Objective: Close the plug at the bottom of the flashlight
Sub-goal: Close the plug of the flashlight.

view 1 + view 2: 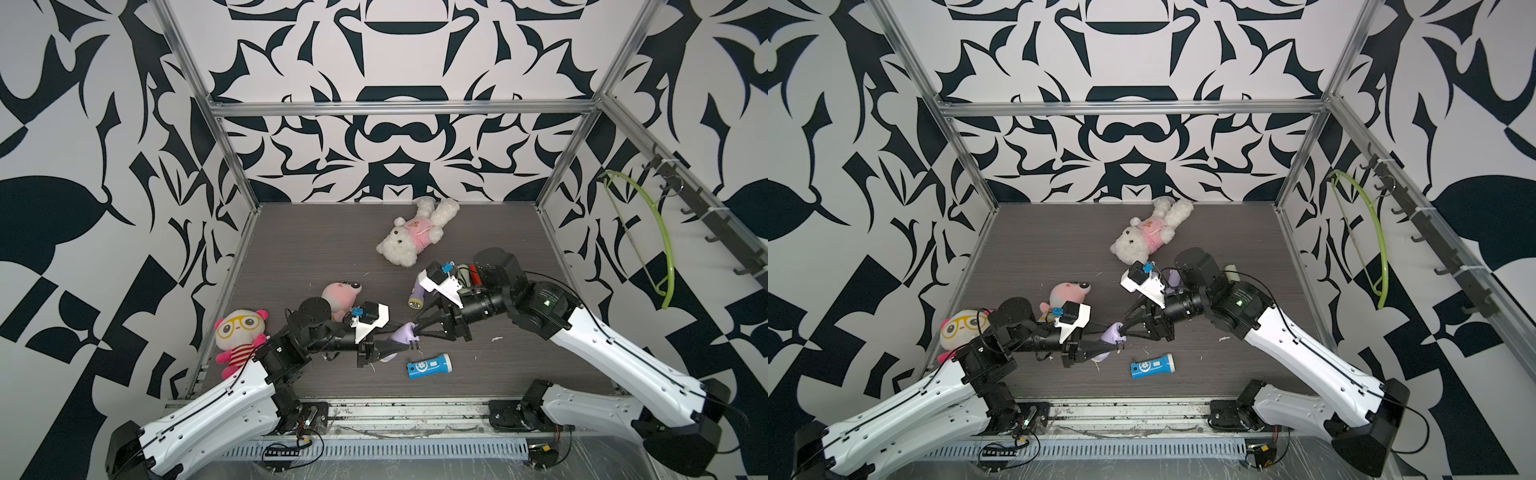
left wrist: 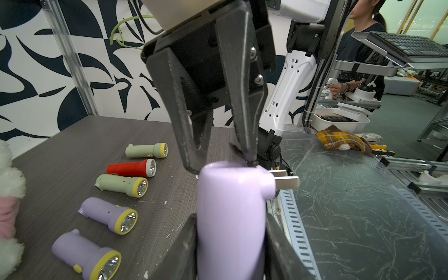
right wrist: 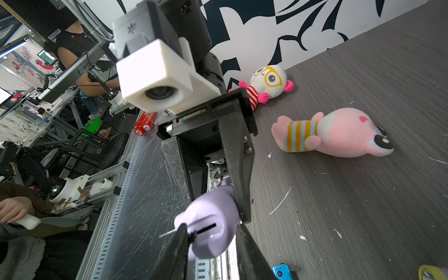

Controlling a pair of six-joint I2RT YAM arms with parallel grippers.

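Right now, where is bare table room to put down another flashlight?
Free: the back left of the table, between the side wall and the white teddy bear; also the front right, between the blue flashlight and the right arm. Crowded: the middle, around the lilac flashlight and pink plush.

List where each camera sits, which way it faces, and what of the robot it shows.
Top views: high over the front rail, looking down at the grey wood-grain table; both white arms show.
Left wrist: on the left arm, looking along its jaws, shut on the lilac plastic flashlight.
Right wrist: on the right arm, looking along its jaws at the flashlight's plug end.
Shared: all see that flashlight.
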